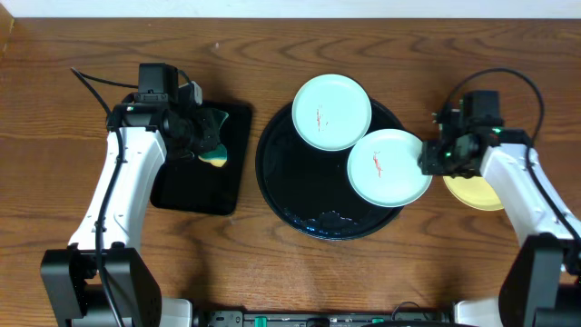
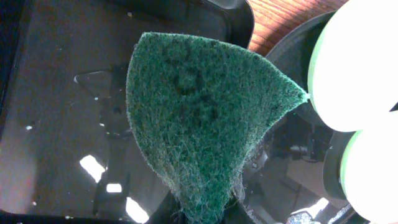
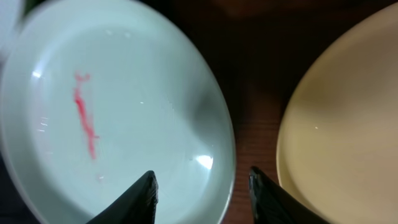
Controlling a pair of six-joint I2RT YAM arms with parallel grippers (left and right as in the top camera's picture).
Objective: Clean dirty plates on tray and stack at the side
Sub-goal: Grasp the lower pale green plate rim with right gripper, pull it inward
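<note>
Two mint-blue plates with red smears lie on the round black tray (image 1: pixel 281 186): one at the back (image 1: pixel 331 111), one at the right (image 1: pixel 388 166), overhanging the rim. The yellow plate (image 1: pixel 474 193) lies on the table right of the tray, partly under my right arm. My right gripper (image 1: pixel 434 156) is open, its fingers (image 3: pixel 202 183) straddling the right rim of the nearer mint plate (image 3: pixel 112 112), with the yellow plate (image 3: pixel 342 124) beside. My left gripper (image 1: pixel 204 136) is shut on a green scouring sponge (image 2: pixel 205 118), held over the rectangular black tray.
The smaller rectangular black tray (image 1: pixel 195 182) lies left of the round tray and shows under the sponge in the left wrist view (image 2: pixel 56 112). The round tray's glossy surface is wet near its front. Wooden tabletop (image 1: pixel 272 45) surrounds everything.
</note>
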